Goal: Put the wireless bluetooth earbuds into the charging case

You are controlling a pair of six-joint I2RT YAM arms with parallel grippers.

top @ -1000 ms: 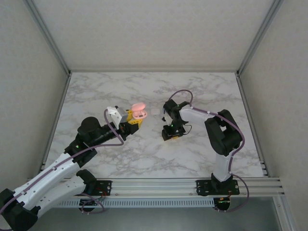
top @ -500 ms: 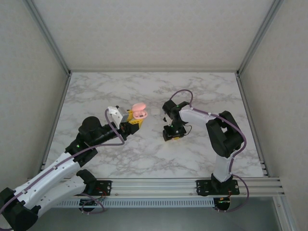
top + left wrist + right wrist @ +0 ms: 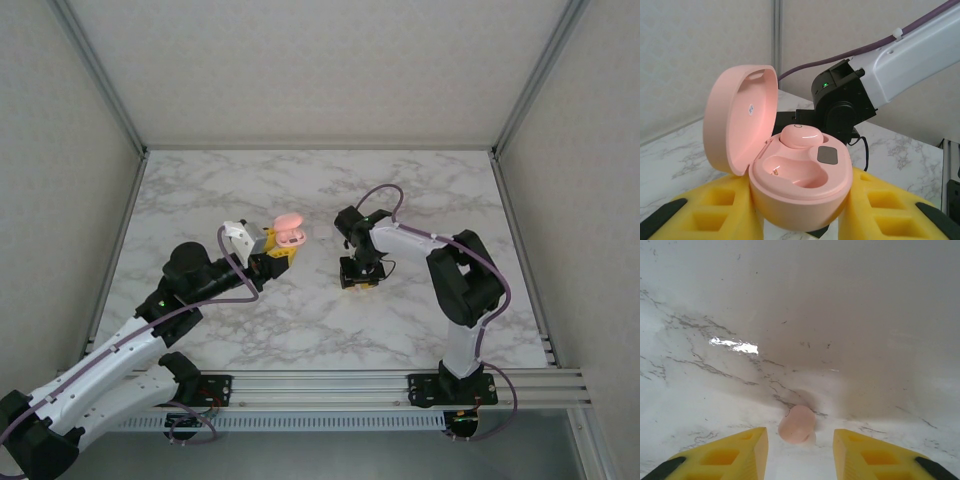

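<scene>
Grey-veined white marble table [image 3: 300,330]; one salmon-pink earbud [image 3: 797,424] lies on it.

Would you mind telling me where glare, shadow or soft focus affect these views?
Right wrist: a bright glare patch on the marble table, and a broad shadow across the middle, above the slightly soft pink earbud. Left wrist: the open pink case is sharp, the near yellow fingers softer. Top external: even light, no glare on the table.
</scene>
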